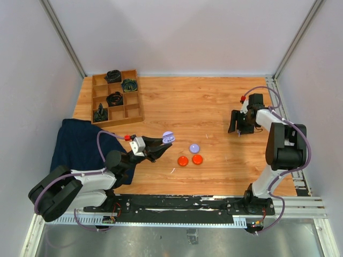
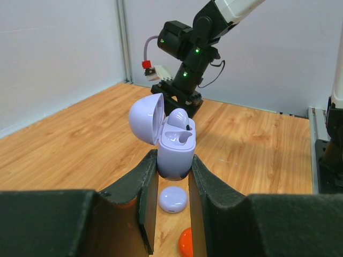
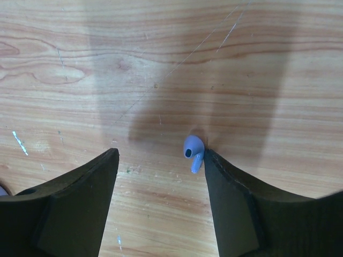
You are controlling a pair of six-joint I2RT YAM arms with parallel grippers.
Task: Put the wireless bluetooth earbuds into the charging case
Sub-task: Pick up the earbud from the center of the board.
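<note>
My left gripper (image 2: 171, 167) is shut on the lower body of a lavender charging case (image 2: 176, 145), held above the table with its lid (image 2: 146, 118) flipped open to the left. One lavender earbud (image 2: 180, 115) appears to sit in the far socket; the near socket looks empty. From above, the charging case (image 1: 168, 137) hangs left of the table's middle. My right gripper (image 3: 159, 155) is open and low over the wood at the right (image 1: 239, 128). A lavender earbud (image 3: 193, 152) lies between its fingers, touching the tip of the right finger (image 3: 214, 166).
A closed lavender case (image 1: 194, 148) and two orange-red round cases (image 1: 183, 160) (image 1: 197, 159) lie near the front middle. A wooden compartment tray (image 1: 132, 112) with black coiled bundles stands at the back left. A dark blue cloth (image 1: 80, 144) lies at the left edge.
</note>
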